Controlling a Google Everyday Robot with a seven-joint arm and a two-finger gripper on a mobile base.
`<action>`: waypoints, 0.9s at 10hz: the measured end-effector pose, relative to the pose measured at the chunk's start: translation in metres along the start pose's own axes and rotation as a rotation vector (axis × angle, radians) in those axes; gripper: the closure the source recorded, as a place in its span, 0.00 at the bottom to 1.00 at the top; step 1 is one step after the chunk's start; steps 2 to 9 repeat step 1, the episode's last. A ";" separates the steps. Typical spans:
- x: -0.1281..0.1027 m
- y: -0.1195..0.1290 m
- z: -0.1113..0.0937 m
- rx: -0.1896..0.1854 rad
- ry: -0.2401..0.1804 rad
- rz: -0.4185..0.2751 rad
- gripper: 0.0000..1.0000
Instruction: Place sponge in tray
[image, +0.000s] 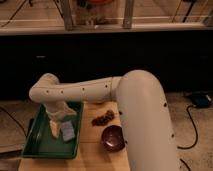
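Here, jaws (59, 126) above sponge (67, 131), tray (40, 147)

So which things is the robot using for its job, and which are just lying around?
For the job:
sponge
tray
pincer, down over the tray by the sponge

Just lying around:
brown bowl
dark clump on the table, too unclear to name

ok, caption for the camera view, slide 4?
Gripper poised over the green tray, sponge at its tip inside the tray; brown bowl alongside.
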 end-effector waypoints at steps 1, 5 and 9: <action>0.000 0.000 0.000 0.000 0.000 0.000 0.20; 0.000 0.000 0.000 0.000 0.000 0.000 0.20; 0.000 0.000 0.000 0.000 0.000 0.000 0.20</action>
